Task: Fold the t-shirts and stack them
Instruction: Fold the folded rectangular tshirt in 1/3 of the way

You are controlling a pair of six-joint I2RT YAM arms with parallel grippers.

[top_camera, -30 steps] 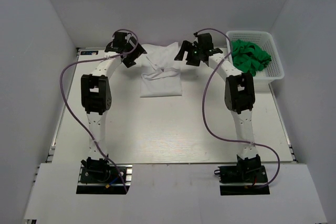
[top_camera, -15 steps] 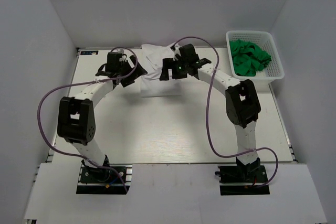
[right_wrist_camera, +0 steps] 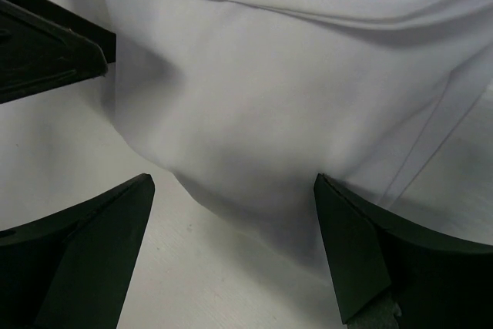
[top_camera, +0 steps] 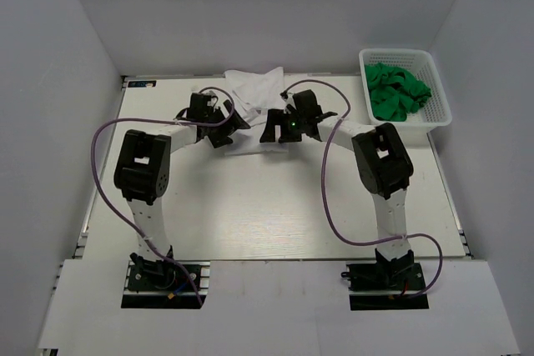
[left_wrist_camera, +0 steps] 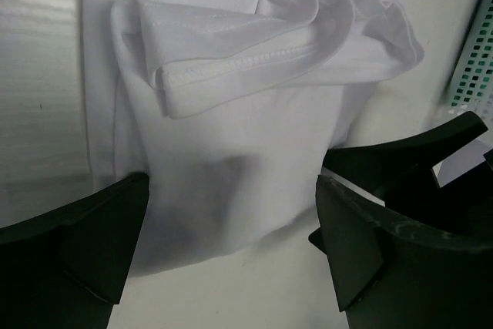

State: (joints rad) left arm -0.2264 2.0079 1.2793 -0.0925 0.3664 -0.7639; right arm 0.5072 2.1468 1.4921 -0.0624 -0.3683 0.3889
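A plain white t-shirt [top_camera: 250,93] lies partly folded and bunched at the back middle of the table. My left gripper [top_camera: 225,129] and right gripper [top_camera: 271,128] are both open, low at the shirt's near edge, one at each near corner. In the left wrist view the shirt's [left_wrist_camera: 254,129] near hem lies between my open left gripper's [left_wrist_camera: 231,267] fingers [left_wrist_camera: 77,244], with a folded sleeve beyond. In the right wrist view the shirt's [right_wrist_camera: 293,105] rounded near edge lies between my open right gripper's [right_wrist_camera: 231,260] fingers [right_wrist_camera: 370,260]. Bright green t-shirts [top_camera: 397,89] sit heaped in the basket.
A white lattice basket [top_camera: 405,54] stands at the back right corner of the table; its side shows in the left wrist view [left_wrist_camera: 481,44]. The two grippers are close together, each showing in the other's wrist view. White walls enclose the table.
Both grippers have moved from the far side of the white shirt toward me and inward, coming down at its near edge. The shirt's far part looks about the same.
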